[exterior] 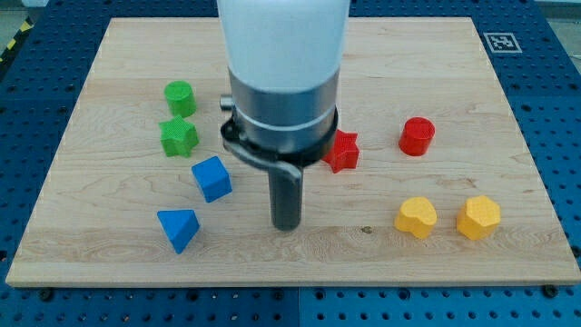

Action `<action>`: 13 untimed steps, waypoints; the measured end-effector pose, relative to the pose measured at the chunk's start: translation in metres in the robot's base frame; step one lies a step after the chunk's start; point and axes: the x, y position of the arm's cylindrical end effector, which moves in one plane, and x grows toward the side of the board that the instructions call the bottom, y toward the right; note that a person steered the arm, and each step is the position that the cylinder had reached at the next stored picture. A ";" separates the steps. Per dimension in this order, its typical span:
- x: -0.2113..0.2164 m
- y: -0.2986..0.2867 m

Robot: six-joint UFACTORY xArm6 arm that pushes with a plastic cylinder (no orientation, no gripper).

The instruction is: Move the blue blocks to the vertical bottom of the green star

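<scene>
The blue cube [211, 178] and the blue triangular block [178, 228] lie on the worktop [381, 245] below the green star [179, 136], the cube just under it and slightly to the view's right, the triangular block lower. My tip [287, 223], a bare rod end effector with nothing to spread or pinch, touches neither. Both blocks lie to its left, the cube nearer, so I judge the coming push runs leftward.

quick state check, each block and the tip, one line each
my tip: on the board, right of both blue blocks, touching none
blue cube: lower right of the star
blue triangular block: below the star, apart
green star: just under the green cylinder
</scene>
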 end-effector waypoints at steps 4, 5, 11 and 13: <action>-0.035 -0.058; -0.035 -0.088; -0.032 -0.034; 0.011 -0.031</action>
